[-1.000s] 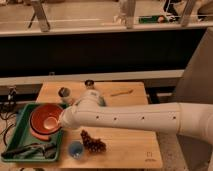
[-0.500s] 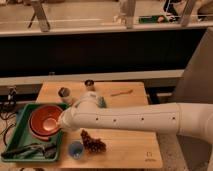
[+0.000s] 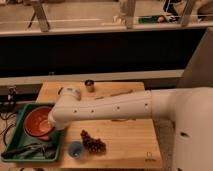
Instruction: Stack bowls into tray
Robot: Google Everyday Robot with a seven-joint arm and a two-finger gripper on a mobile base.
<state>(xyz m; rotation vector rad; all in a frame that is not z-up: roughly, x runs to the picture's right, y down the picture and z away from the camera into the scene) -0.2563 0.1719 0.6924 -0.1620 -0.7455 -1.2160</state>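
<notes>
The wide reddish-brown bowl (image 3: 37, 121) with an orange-red inside is held by my gripper above the green tray (image 3: 14, 141) at the left end of the wooden table. The small pale blue bowl (image 3: 75, 148) stands on the table just right of the tray's front corner. My white arm reaches in from the right across the table. Its end hangs over the tray's right rim, beside the reddish bowl. My gripper (image 3: 54, 129) is at that end, under the wrist and mostly hidden by it.
Dark utensils (image 3: 29, 149) lie in the tray's front part. A bunch of dark grapes (image 3: 93, 143) lies right of the blue bowl. A small metal cup (image 3: 89, 85) and a thin wooden stick (image 3: 115, 94) are at the table's back. A dark railing runs behind.
</notes>
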